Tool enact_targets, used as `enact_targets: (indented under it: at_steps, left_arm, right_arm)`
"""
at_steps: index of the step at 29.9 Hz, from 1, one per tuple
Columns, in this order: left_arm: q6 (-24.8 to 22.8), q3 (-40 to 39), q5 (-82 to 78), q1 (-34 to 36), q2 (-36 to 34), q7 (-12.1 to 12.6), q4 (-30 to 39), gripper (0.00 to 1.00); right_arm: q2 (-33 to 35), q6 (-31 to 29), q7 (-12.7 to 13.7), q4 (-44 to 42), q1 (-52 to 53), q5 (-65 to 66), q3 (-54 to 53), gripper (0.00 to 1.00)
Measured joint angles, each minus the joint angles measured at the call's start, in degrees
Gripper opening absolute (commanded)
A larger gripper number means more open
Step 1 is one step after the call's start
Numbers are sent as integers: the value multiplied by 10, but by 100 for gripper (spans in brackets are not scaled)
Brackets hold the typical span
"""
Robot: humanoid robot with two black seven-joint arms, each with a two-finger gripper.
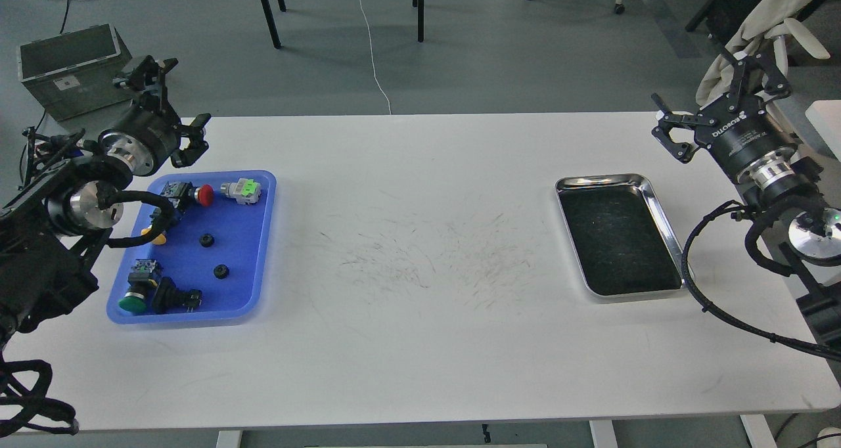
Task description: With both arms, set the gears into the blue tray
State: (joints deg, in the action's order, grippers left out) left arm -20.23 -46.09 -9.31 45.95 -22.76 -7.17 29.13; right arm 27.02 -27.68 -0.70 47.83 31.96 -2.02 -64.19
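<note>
Both gears are sitting in the blue tray [253, 238] on the left side of the white table [420, 343]: one gear [207, 240] around the middle, the other gear [221, 272] a bit nearer to me and slightly right, well apart from each other and too tiny to make out any teeth. Around them are push-button switches: a red-capped one [190, 194], a green-tabbed silver one [241, 190], a green-capped one [139, 289] with a black one [176, 297] just beside it. There's a yellow cap [158, 238] too, but the left arm's cable covers most of that switch. The left gripper [172, 100] hangs just past the tray's far-left corner, fingers spread wide with nothing in them. The right gripper [713, 90] is up off the table's far-right edge, also spread wide and empty, near the steel tray [660, 211]. Both arms get cut off by the frame edges.
</note>
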Motion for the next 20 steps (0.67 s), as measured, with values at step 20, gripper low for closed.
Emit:
enact_targets:
  at_steps: [20]
  left_arm:
    - [-12, -6, 53, 6, 25, -4, -11, 98]
  right_arm:
    - [-28, 7, -2, -2, -27, -1, -1, 99]
